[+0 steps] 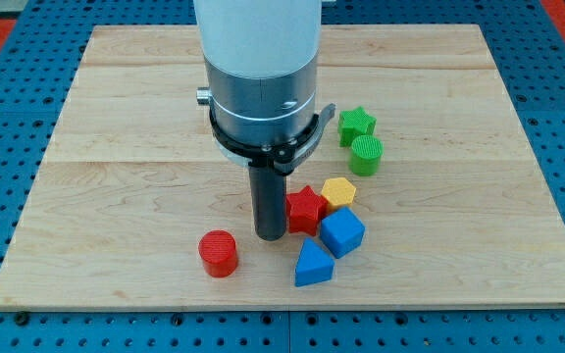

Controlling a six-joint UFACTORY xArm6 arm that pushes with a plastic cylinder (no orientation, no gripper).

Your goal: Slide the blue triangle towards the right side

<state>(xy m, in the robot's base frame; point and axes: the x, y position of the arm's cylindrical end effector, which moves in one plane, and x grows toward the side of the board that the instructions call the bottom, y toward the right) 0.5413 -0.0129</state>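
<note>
The blue triangle lies near the view's bottom, right of centre, on the wooden board. A blue cube touches it at its upper right. My tip stands on the board just left of a red star, above and to the left of the blue triangle, a small gap apart. A yellow block sits behind the red star.
A red cylinder stands to the lower left of my tip. A green star and a green cylinder sit further up on the right. The arm's white and grey body hides the board's top centre.
</note>
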